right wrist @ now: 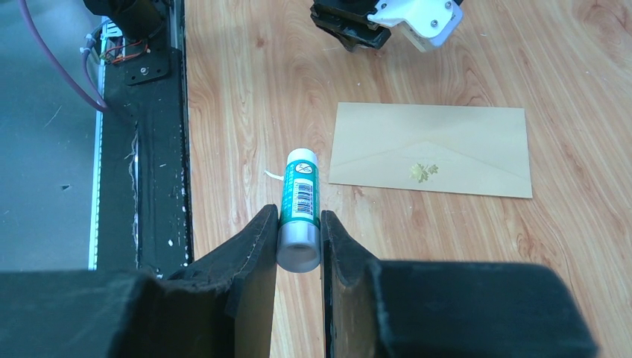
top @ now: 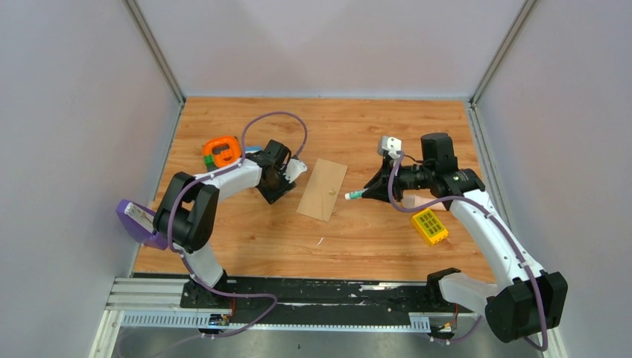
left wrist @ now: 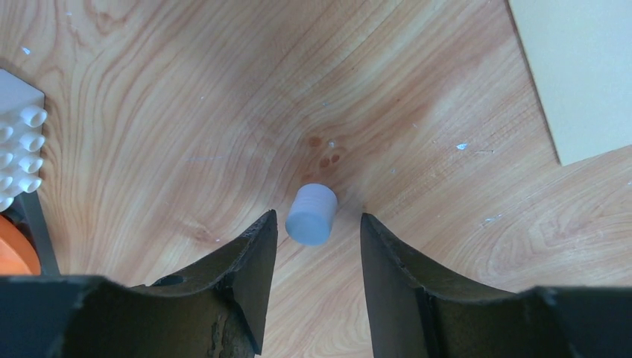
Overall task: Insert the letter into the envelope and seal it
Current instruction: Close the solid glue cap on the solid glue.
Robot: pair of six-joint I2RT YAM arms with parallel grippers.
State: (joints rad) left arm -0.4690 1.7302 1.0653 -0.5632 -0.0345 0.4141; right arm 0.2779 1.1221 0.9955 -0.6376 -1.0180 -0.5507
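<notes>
Right claw (right wrist: 299,215) grips a glue stick (right wrist: 300,195); left wrist view alone shows a cap (left wrist: 311,215) within the released left claw (left wrist: 319,220).

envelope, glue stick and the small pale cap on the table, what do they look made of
The envelope: matte tan kraft paper, going by its creased fold seams. The glue stick: probably plastic, with a glossy green printed label and barcode. The small pale cap: likely smooth plastic, faintly ribbed around its side.
</notes>
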